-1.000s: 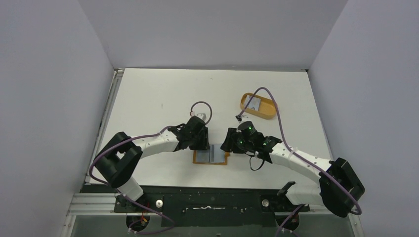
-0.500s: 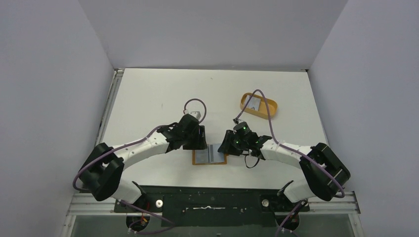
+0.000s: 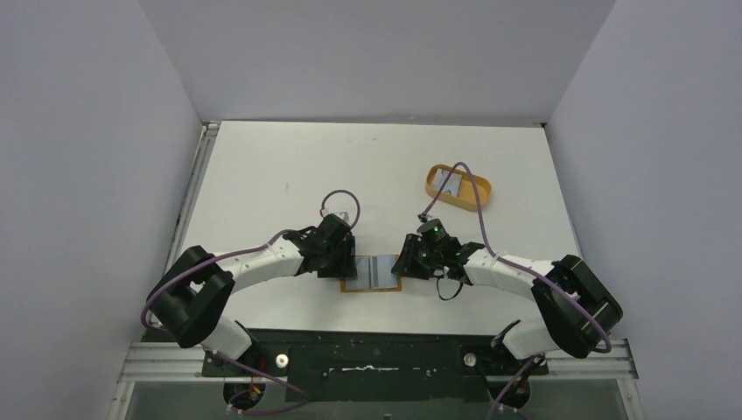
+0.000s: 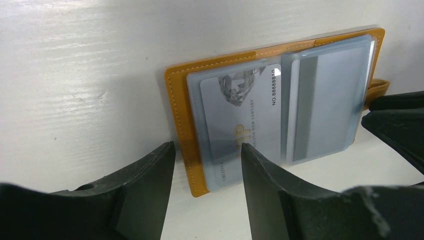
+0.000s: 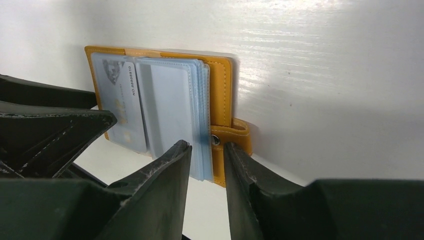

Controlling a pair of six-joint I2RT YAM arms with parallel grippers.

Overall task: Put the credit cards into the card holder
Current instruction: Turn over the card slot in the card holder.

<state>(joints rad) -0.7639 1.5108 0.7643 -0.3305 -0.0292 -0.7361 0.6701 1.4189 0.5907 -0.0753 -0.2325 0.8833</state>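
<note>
1. The left gripper [image 3: 343, 258] [image 4: 205, 150] has come down and nearer since 1 second ago, from the holder's far left corner to its left edge. The arm's elbow has dropped toward the table.
2. Its jaws stand parted. The holder's orange left border shows in the gap between the 2 fingers, and nothing is gripped.
3. The card holder [image 3: 376, 273] [image 4: 177, 100] [image 5: 220, 65] lies open and flat between the 2 grippers, where it lay before.
4. 1 credit card [image 4: 235, 115] [image 5: 120, 95] sits in the clear sleeve on the holder's left half, just beyond the left fingertips.
5. The right gripper [image 3: 407, 261] [image 5: 206, 147] has edged lower against the holder's right side.
6. Its jaws are narrow. The edge of the clear sleeves and the snap tab [image 5: 235, 135] show in the gap. Whether they pinch anything, I cannot tell.
7. The orange tray [image 3: 472, 203], far beyond the right jaws, has not moved and holds another card [image 3: 451, 185].
</note>
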